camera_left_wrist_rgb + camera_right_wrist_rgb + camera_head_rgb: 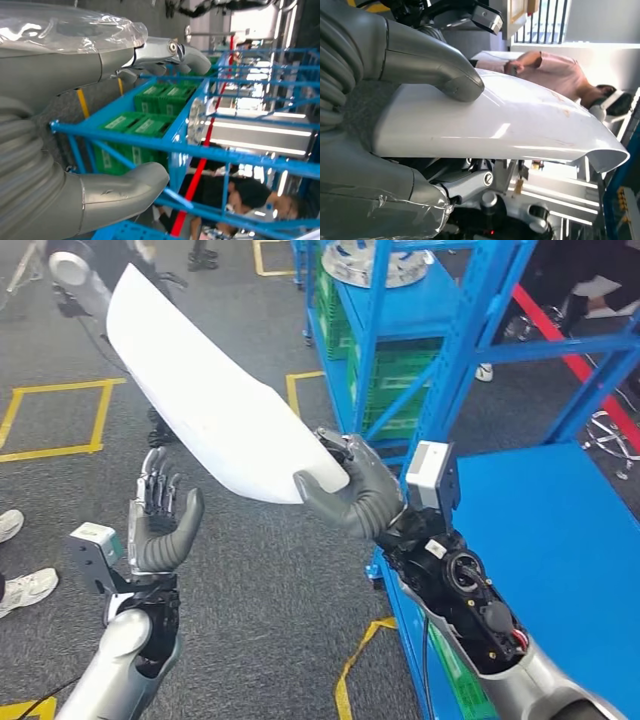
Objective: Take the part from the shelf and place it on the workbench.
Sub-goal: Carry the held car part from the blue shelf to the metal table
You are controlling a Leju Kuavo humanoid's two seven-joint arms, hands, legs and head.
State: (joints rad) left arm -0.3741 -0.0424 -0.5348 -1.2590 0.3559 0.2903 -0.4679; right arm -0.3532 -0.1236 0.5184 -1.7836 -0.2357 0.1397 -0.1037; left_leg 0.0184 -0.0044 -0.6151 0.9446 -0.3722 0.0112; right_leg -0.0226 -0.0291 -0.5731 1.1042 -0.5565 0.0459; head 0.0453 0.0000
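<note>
A long white curved part [204, 395] hangs in the air, stretching up and to the left from my right hand [355, 490]. That hand grips the part's near end, thumb over its top face. In the right wrist view the thumb [433, 62] presses on the glossy white part [501, 125] and the fingers lie under it. My left hand [158, 525] is raised below the part with fingers upright and apart, holding nothing and not touching the part. A blue rack shelf lies to the right, beside my right arm.
A blue shelf rack [423, 330] with green crates [392, 390] and a metal part on top stands ahead. Yellow floor markings [56, 420] cross the grey floor. A person's shoes [23, 585] are at the left edge, and a person [241, 200] sits behind the rack.
</note>
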